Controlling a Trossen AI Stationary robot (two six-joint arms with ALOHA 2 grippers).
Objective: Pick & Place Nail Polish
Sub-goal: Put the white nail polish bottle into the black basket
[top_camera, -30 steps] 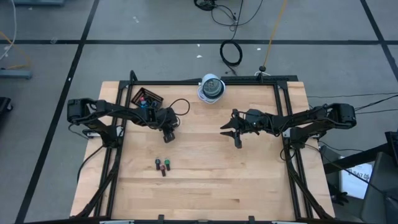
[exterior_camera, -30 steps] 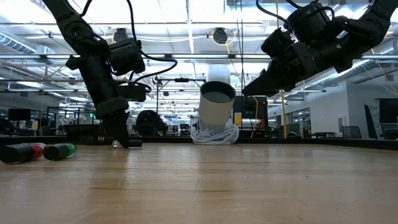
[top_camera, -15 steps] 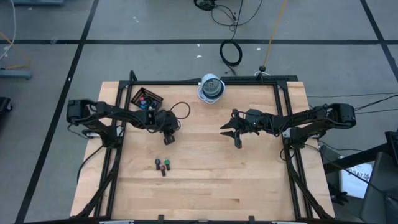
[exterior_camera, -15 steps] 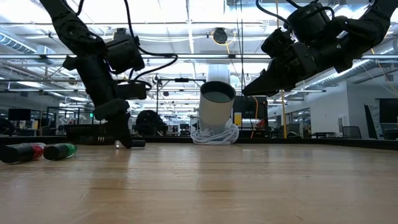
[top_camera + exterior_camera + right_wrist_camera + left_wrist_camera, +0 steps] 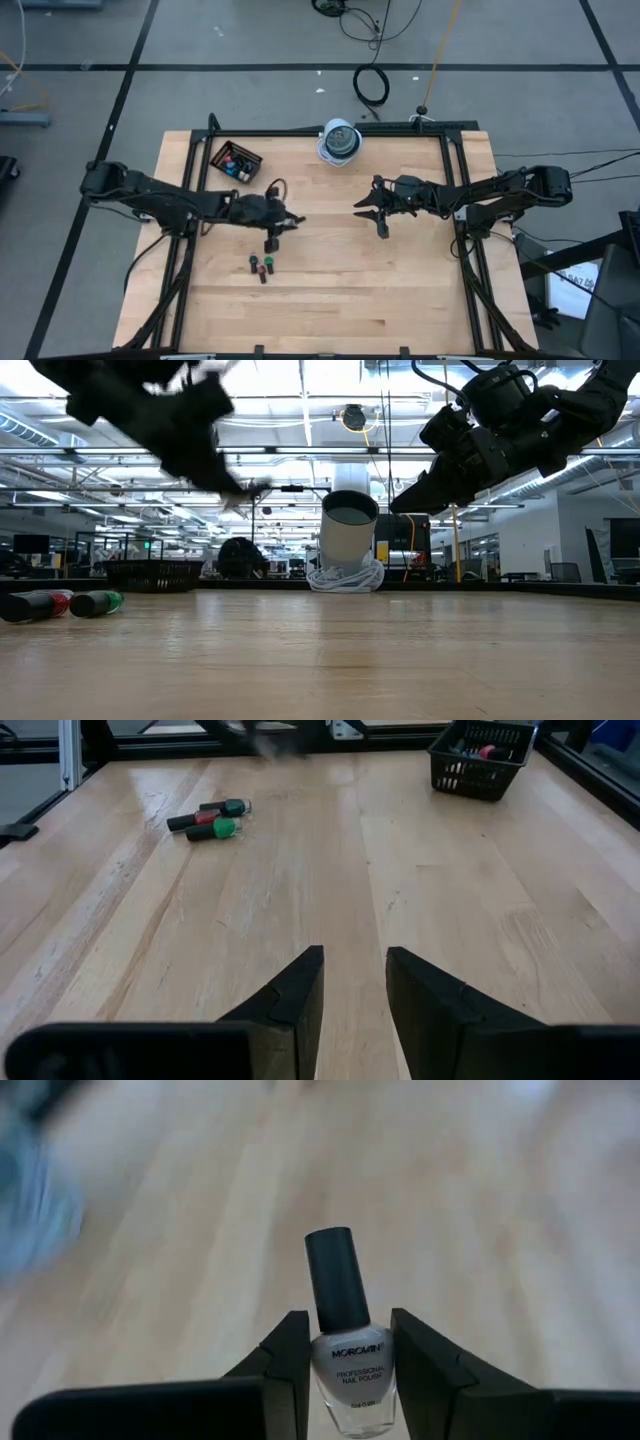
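Item one: my left tool sits above the middle-left of the pale wooden bench, its two dark fingers closed on a small glass bottle of pale grey nail polish with a tall black cap. The bottle stands cap-forward between the fingers, clamped at the body.

Item two: three small nail polish bottles lying on their sides on the bench, just in front of the left tool. From the right wrist I make out one red and two green bodies, all with dark caps, close together.

Item three: a small black mesh basket at the bench's far left corner, with more coloured bottles inside; I cannot count them.

Item four: my right tool hangs above the middle-right of the bench, fingers parted with nothing between them.

Item five: a white cylindrical canister on a coil of white cable, at the far edge of the bench, middle.
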